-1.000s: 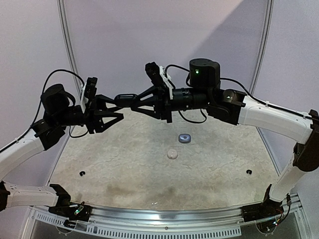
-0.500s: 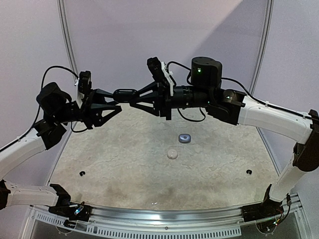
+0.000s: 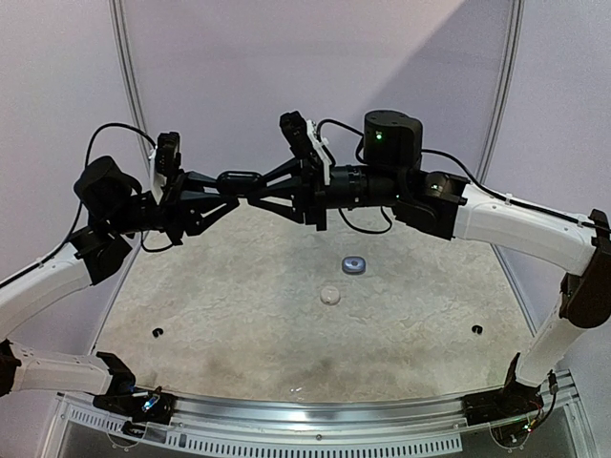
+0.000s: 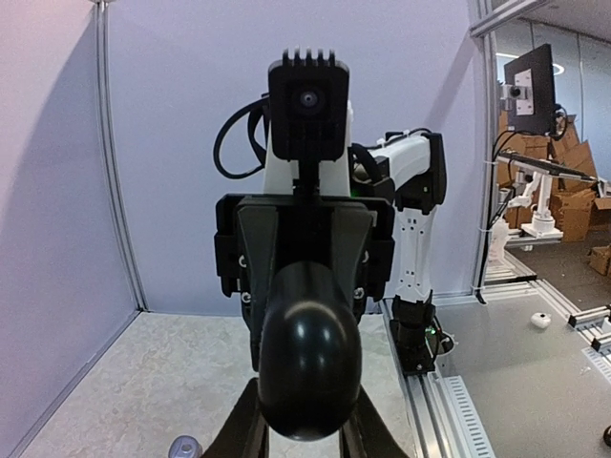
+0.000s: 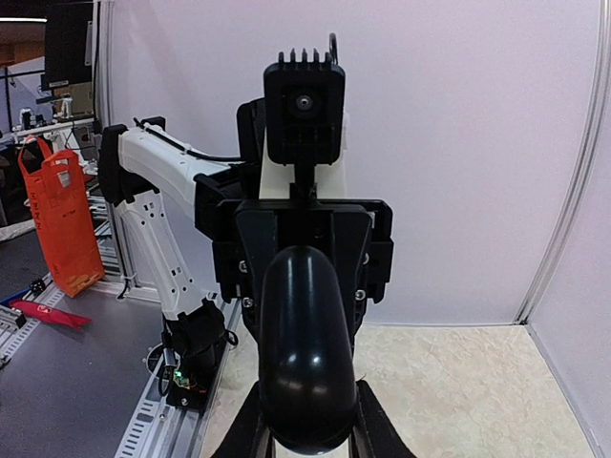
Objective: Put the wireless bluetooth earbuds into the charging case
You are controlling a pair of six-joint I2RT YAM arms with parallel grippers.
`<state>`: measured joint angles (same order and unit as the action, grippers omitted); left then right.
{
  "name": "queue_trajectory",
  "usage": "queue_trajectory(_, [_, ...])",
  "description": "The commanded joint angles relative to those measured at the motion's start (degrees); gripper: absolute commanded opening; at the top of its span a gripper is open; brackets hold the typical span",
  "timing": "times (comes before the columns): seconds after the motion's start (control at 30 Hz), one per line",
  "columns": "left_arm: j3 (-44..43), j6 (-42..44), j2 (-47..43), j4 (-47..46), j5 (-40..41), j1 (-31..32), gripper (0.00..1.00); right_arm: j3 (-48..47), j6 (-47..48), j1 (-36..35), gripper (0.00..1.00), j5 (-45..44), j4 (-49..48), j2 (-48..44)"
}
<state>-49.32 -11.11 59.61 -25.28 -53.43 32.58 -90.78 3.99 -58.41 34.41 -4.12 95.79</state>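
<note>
Seen from above, a black charging case [image 3: 241,179] hangs high over the table [image 3: 210,315]. It is pinched from opposite ends by the left tool [image 3: 232,191] and the right tool [image 3: 252,192], both narrowed onto it. Each wrist view shows the glossy case close up, that tool's own fingers tight against its sides and the other arm's camera behind. The top view adds a small grey-blue piece [image 3: 354,265] and a small white round piece [image 3: 330,295] lying near each other on the table, too small to tell bud from case.
</note>
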Motion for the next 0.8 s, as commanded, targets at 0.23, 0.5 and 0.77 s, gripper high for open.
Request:
queue_trajectory(0.23, [-1.4, -1.27, 0.27, -0.81, 0.23, 1.52, 0.23, -1.34, 1.31, 0.41, 0.0, -2.26, 3.39, 1.03])
queue_trajectory(0.5, [-1.48, -1.52, 0.5, -1.26, 0.11, 1.52, 0.29, -1.57, 1.84, 0.38, 0.0, -3.2, 3.42, 0.83])
queue_trajectory(0.77, [-1.57, -0.83, 0.5, -1.51, -0.23, 1.61, 0.0, -2.17, 2.14, 0.35, 0.0, -3.86, 4.86, 1.31])
